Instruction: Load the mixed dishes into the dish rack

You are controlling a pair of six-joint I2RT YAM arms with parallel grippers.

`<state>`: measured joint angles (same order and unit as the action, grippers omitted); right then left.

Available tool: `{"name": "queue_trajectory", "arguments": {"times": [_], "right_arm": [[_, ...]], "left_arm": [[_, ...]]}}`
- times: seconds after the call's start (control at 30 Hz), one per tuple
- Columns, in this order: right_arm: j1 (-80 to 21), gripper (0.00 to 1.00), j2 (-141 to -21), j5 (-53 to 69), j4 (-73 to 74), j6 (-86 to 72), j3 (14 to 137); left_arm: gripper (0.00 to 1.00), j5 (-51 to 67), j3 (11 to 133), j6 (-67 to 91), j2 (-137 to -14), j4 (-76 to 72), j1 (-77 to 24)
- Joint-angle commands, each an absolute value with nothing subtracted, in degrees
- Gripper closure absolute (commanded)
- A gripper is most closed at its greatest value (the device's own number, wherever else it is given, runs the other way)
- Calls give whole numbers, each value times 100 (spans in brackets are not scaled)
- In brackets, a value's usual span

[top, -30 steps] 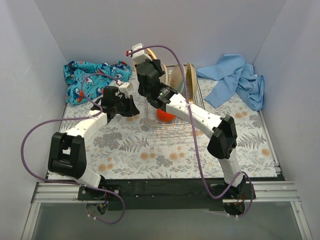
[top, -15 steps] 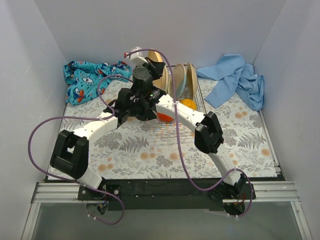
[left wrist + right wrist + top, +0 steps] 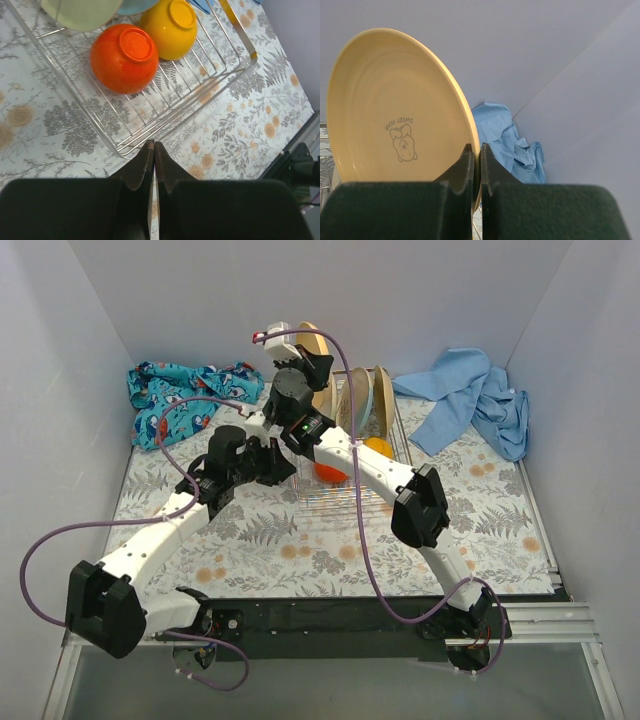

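Note:
The pale yellow plate (image 3: 309,339) with a bear print is held on edge above the back left of the silver wire dish rack (image 3: 340,505). My right gripper (image 3: 318,368) is shut on its rim; the right wrist view shows the plate (image 3: 395,110) between the jaws (image 3: 476,147). Several plates (image 3: 366,400) stand upright in the rack. A red bowl (image 3: 125,57) and a yellow bowl (image 3: 172,27) lie upside down in the rack (image 3: 150,110). My left gripper (image 3: 288,468) is shut and empty over the rack's near-left corner, also in its wrist view (image 3: 154,146). Steel cup and mug are out of view.
A blue patterned cloth (image 3: 185,400) lies at the back left. A plain light-blue cloth (image 3: 470,400) lies at the back right, also seen past the plate (image 3: 505,140). White walls close in the floral table on three sides.
My left gripper has moved right to the rack's left side, its arm stretched out. My right gripper still holds the pale yellow plate and has moved it a little at the back.

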<state>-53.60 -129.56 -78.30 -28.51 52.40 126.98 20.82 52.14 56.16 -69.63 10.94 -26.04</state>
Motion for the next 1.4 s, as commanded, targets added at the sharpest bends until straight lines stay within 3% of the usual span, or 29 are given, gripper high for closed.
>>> {"name": "queue_trajectory", "arguments": {"times": [0.0,0.33,0.67,0.9,1.1,1.37], "right_arm": [[-5344,99,-12814,-7972,-3208,5124,12920],[-5370,99,-12445,-7937,-3217,5027,12402],[-5370,99,-12437,-7858,-3226,4835,12007],[-5370,99,-12436,-7752,-3182,4545,11637],[-5309,99,-12621,-7638,-2980,4359,11846],[-5238,99,-13297,-7638,-2909,4658,12532]], "left_arm": [[100,1266,4993,5563,-6741,1213,-2637],[100,1072,4852,5783,-7751,739,-2549],[100,2390,4825,6072,-7972,168,-2566],[100,2470,4570,6223,-7972,-246,-2637],[100,1768,4667,6161,-7331,613,-2593],[100,98,4430,6346,-5434,1721,-2575]]}}
